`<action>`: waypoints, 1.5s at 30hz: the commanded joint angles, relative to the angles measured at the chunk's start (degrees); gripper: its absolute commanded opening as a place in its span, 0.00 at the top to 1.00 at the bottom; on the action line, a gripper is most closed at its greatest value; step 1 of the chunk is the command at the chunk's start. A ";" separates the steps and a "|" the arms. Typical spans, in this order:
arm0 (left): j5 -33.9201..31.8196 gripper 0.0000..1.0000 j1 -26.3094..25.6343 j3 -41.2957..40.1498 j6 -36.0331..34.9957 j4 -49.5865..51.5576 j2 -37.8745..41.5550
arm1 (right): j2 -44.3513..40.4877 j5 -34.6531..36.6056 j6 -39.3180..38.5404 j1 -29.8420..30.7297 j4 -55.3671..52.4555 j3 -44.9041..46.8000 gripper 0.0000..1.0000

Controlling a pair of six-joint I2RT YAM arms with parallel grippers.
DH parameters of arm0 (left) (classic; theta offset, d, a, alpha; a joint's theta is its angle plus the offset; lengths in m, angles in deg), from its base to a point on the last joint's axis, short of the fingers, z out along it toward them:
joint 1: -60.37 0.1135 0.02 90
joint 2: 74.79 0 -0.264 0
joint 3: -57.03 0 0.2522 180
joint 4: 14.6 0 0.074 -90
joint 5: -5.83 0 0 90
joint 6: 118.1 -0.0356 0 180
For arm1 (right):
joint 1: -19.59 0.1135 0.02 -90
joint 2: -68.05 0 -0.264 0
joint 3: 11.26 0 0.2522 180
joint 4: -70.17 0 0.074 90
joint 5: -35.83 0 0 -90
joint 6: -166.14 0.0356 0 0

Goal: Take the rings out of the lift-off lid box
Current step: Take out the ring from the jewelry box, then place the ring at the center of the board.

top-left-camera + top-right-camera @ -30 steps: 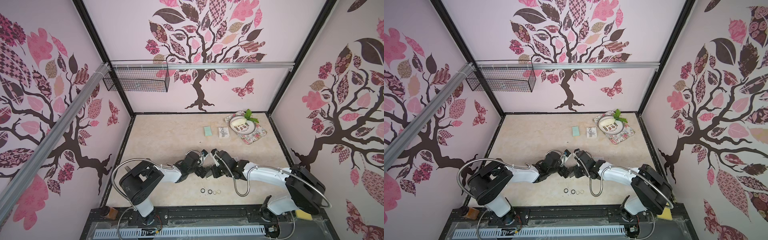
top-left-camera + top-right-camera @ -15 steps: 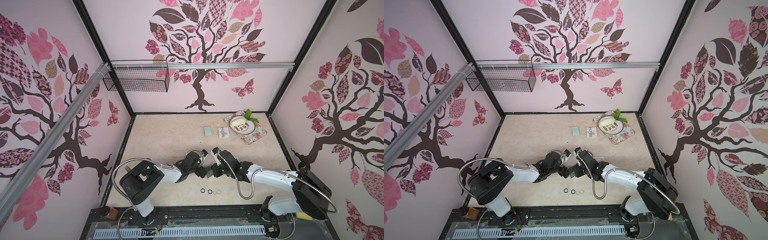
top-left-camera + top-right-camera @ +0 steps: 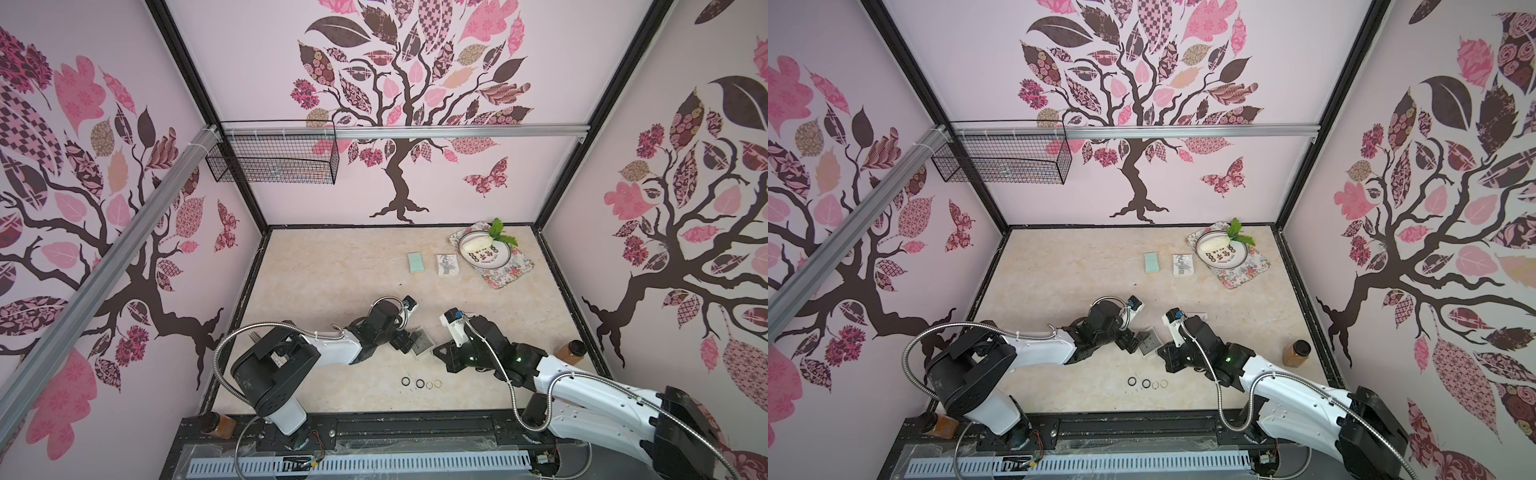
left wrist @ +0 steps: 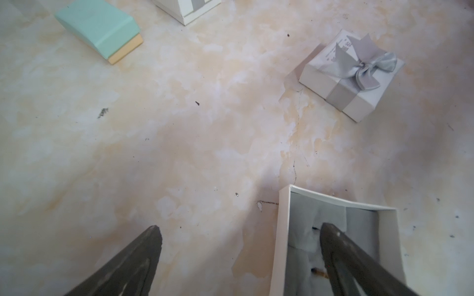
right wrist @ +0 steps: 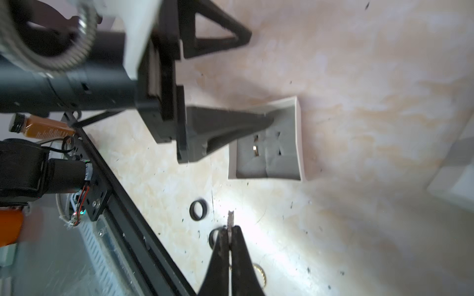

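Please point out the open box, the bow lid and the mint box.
open box [image 4: 281,230]: left wrist view, white side wall.
bow lid [image 4: 364,73]: left wrist view, bow knot.
mint box [image 4: 95,23]: left wrist view, top face.

4 rings [image 3: 421,383] in row on tabletop [image 3: 332,282]; open box [image 3: 424,341] btwn L gripper [image 3: 406,341] & R gripper [image 3: 437,352]

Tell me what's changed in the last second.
The right gripper, shut on a thin pale ring, drew back from the open white box toward its own side. Unchanged: the left gripper open, one finger in the box; two black and two pale rings lined on the beige table.
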 commanded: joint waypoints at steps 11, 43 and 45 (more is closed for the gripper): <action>-2.11 0.02 0.68 -2.12 -1.22 1.62 9.33 | 13.11 -11.35 8.82 0.27 15.78 3.08 1.00; -2.98 0.02 0.78 -6.16 -1.25 1.75 13.93 | 10.97 -0.46 0.26 0.26 -1.74 -5.70 0.65; -3.16 0.02 0.76 -6.23 -1.29 2.11 14.12 | 10.33 1.27 -2.60 0.22 -5.55 -8.64 0.55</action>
